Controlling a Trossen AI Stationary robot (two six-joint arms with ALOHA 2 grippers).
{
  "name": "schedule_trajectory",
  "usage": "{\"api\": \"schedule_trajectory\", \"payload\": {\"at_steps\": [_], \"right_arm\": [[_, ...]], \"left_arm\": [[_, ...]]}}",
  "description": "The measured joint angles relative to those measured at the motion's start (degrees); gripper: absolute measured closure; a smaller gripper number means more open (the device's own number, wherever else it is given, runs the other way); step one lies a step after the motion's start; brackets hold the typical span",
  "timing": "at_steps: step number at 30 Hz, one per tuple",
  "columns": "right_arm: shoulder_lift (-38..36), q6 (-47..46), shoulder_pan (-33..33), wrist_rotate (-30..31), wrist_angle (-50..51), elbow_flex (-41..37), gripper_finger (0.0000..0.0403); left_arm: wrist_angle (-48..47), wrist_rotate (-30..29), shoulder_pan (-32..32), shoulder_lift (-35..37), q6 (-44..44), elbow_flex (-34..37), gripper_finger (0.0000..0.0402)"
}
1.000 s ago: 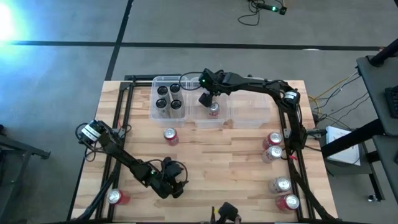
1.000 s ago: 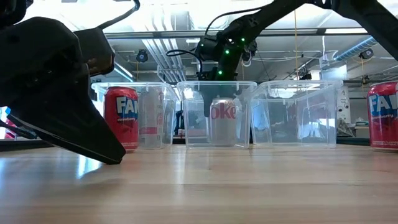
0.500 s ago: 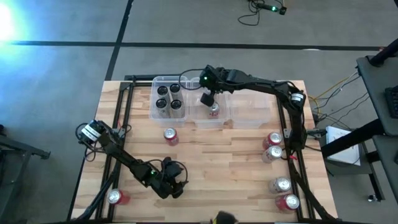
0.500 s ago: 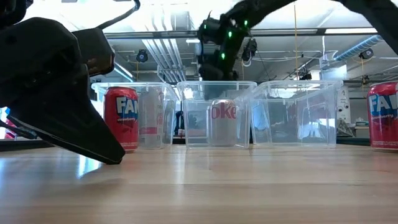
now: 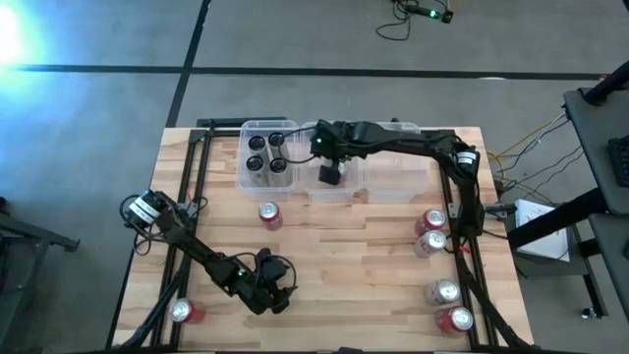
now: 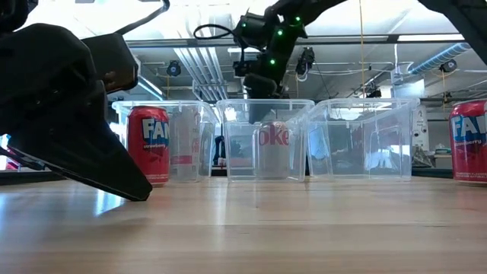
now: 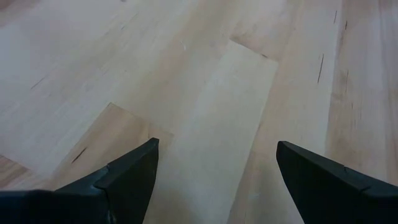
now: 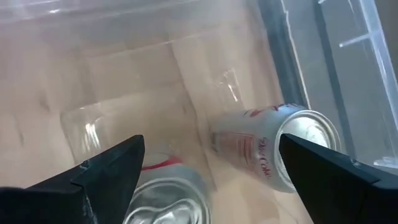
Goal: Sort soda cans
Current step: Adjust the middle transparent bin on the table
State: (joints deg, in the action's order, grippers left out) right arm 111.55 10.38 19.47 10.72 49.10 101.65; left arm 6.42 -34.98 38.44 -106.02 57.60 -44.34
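A silver soda can (image 6: 272,148) stands in the middle clear bin (image 5: 346,193) at the table's far edge. The right gripper (image 5: 331,174) hovers above it, jaws spread and empty. The left gripper (image 5: 272,295) waits, jaws spread, near the front-left corner. Next likely calls for fetching another silver can (image 5: 429,243) from the right edge.

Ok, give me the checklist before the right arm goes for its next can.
1. Right end effector open and empty, over the middle bin: ok.
2. Silver Diet Coke can upright inside that bin: ok.
3. Right end effector lifted above the bin rim: cannot tell.
4. Left end effector open and empty, over bare table: ok.
5. Four silver cans in the left bin: ok.
6. All cans sorted: not ok; a red Fanta can stands loose in front of the left bin, and more cans stand along the table's edges.
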Motion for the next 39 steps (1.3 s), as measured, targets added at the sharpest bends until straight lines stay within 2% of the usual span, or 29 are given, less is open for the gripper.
{"api": "schedule_trajectory", "payload": {"at_steps": [13,15,19,21,30,39], "right_arm": [[-1.4,1.2,-0.1,1.6,4.6,0.9,0.0035],[-2.4,1.2,0.2,3.7,4.4,1.5,0.0035],[-3.3,1.2,2.6,13.6,4.0,2.0,0.0035],[-3.2,1.2,4.8,15.5,4.3,2.0,0.0035],[-1.8,-2.9,12.3,16.2,4.4,1.5,0.0035],[-1.9,-3.0,13.2,15.9,6.9,1.4,0.0035]], "left_arm": [[-0.4,-0.2,-0.1,0.0,-1.4,-1.0,0.0092],[-0.4,-0.3,-0.1,0.0,-1.4,-1.0,0.0092],[-0.3,-0.4,-0.1,0.0,-1.1,-1.0,0.0092],[-0.3,-0.5,-0.1,0.0,-1.0,-1.0,0.0092],[-0.1,-1.3,-0.1,0.0,0.2,-1.0,0.0092],[-0.2,-1.8,-0.1,0.0,0.4,-1.0,0.0092]]}}
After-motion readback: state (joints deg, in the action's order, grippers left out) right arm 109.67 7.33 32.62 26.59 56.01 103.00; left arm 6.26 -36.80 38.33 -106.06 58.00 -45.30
